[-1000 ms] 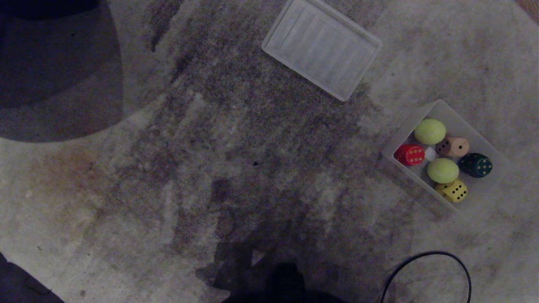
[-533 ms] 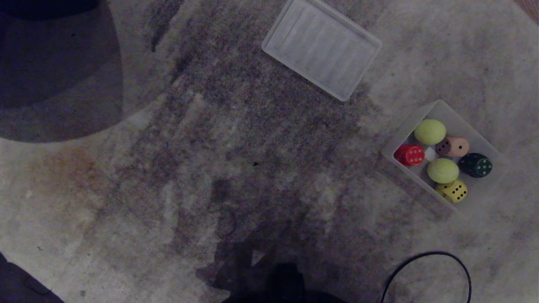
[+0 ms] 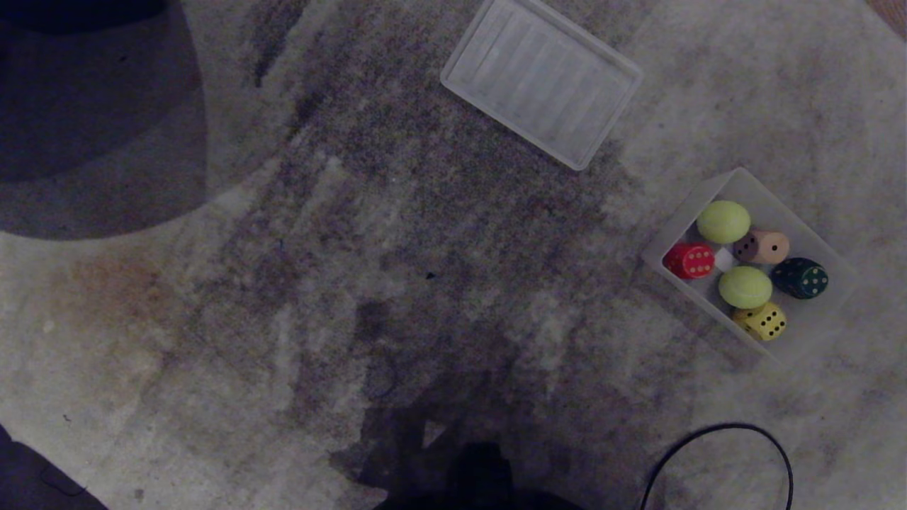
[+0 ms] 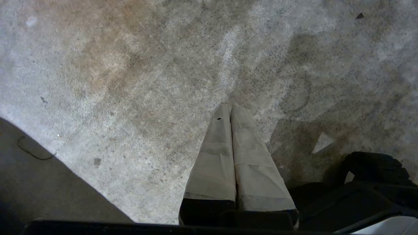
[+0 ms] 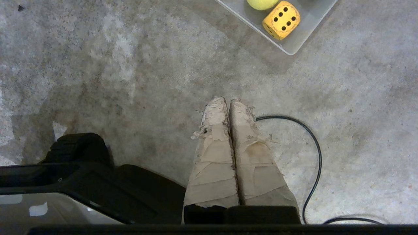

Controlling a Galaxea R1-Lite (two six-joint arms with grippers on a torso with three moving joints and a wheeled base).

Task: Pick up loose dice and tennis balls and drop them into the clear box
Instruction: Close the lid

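A: Where have the toys ended up?

B: All in the clear box [image 3: 815, 234], over on the robot's right, on the carpet [image 3: 283, 283]. Two tennis balls [image 3: 723, 221], plus four dice: the red die [image 3: 689, 260], the tan die [image 3: 762, 246], the dark green die [image 3: 801, 278] and the yellow die [image 3: 762, 320]. I see nothing loose anywhere else, so I'd judge the picking finished.

A: And the arms?

B: Both held high and close to the base. The left hand [image 4: 229, 107] has its taped fingers pressed together with nothing between them, pointing at bare carpet. The right hand [image 5: 227, 101] is the same: closed, empty, hanging above the floor just short of the box's near corner. That looks like a parked pose, which fits there being nothing to fetch.

A: The lid's off, though?

B: Yes, the ribbed lid [image 3: 542, 81] lies flat and well apart from the box, further out, I suppose so things could be dropped in from above.

A: Anything you can't make out?

B: The right wrist view cuts the box off, showing only the yellow die and a sliver of one ball. A black cable [image 5: 313, 143] loops beside the right hand and runs out of sight. Something small and white sits between the dice; I can't tell what. The dark shape far left is only partly seen.
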